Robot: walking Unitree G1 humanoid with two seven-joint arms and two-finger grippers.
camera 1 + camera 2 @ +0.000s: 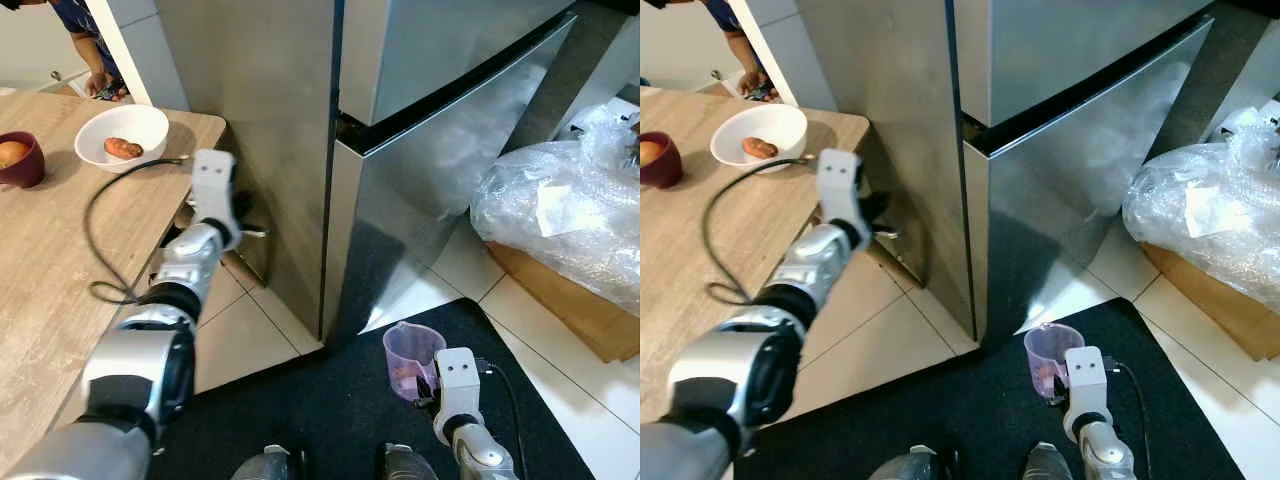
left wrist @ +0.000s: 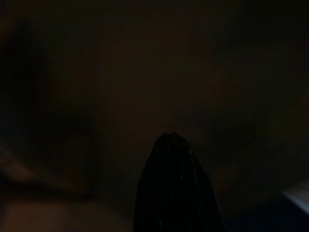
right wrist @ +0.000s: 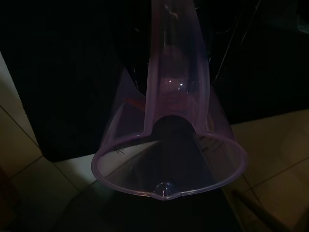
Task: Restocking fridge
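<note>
A: The right fingers are clamped on the purple jug's handle; the left fingers, spread unreadable, sit beside the closed fridge.

B: It should hook that door edge firmly and keep the jug upright.

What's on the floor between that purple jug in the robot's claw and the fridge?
Nothing: just bare dark mat lies between the purple jug, held in the right claw, and the fridge, per the eye views.
</note>
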